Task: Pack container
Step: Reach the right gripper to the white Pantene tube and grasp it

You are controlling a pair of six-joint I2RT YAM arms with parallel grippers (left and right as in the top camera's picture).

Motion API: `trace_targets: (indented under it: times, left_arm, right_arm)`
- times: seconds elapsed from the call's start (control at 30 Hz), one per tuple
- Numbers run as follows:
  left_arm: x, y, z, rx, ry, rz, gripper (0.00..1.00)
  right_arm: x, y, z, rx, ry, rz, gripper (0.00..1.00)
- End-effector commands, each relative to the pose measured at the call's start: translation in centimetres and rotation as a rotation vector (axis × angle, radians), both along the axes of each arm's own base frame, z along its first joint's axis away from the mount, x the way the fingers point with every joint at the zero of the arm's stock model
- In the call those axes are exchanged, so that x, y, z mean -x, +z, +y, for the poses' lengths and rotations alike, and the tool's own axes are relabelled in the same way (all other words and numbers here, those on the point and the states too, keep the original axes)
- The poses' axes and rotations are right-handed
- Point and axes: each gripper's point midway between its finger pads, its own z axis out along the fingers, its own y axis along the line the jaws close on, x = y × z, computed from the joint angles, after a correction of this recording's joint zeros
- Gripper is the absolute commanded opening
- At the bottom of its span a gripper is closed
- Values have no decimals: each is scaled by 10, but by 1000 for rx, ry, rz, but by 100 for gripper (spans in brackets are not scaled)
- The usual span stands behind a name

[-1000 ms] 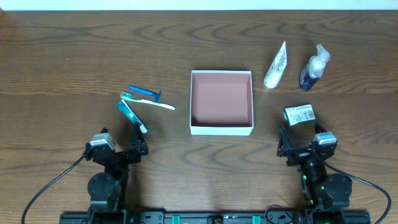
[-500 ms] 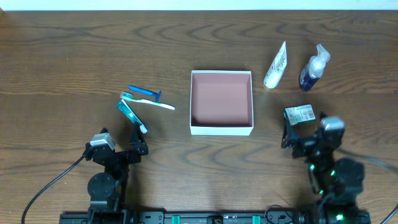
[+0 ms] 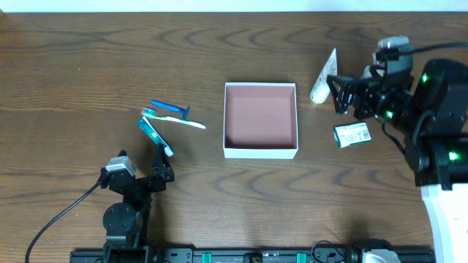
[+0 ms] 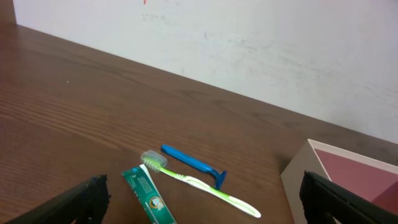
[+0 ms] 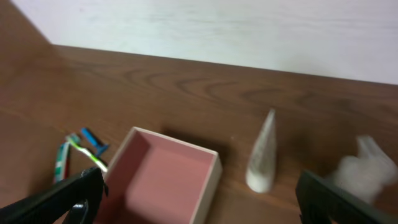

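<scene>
The container [image 3: 260, 152], a shallow white-walled box with a pink inside, sits mid-table and holds nothing. Left of it lie a green toothbrush [image 3: 175, 120], a blue razor [image 3: 170, 109] and a green toothpaste tube [image 3: 154, 135]. To its right are a white tube [image 3: 324, 76] and a small carton [image 3: 352, 134]. My right gripper [image 3: 358, 91] hangs open and raised above that side, covering the pump bottle [image 5: 367, 167], which shows blurred in the right wrist view beside the white tube [image 5: 262, 153] and container [image 5: 163, 182]. My left gripper [image 3: 141, 175] rests open near the front edge.
A white wall stands behind the table's far edge. In the left wrist view the toothbrush [image 4: 200, 185], razor [image 4: 193, 163] and toothpaste tube [image 4: 150, 197] lie just ahead, with the container's corner [image 4: 298, 180] at the right.
My right arm has risen from the front edge and swung toward the far right, now above the bottle and carton. The left arm and all objects have stayed still.
</scene>
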Motion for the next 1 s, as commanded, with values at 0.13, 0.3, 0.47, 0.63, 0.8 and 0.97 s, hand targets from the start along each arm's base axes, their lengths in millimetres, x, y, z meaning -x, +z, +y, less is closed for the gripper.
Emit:
trace_targets:
  times: [0.13, 0.3, 0.47, 0.63, 0.8, 0.97]
  left_arm:
    - [1, -18, 3, -12, 16, 53, 98]
    - [1, -18, 3, -12, 16, 53, 98]
    - [1, -18, 3, -12, 16, 53, 98]
    - [1, -18, 3, -12, 16, 53, 98]
    - [1, -18, 3, -12, 16, 53, 98]
    - [1, -18, 3, -12, 16, 53, 98]
  right_arm:
    - [-20, -40, -20, 64, -129, 179, 99]
    - [-45, -55, -31, 130, -184, 283, 99]
    - [-81, -49, -22, 152, -155, 275, 99]
    - [-103, -76, -13, 165, -135, 350, 99]
    - [-116, -122, -10, 168, -135, 457, 99]
    - [-128, -143, -8, 169, -134, 479, 95]
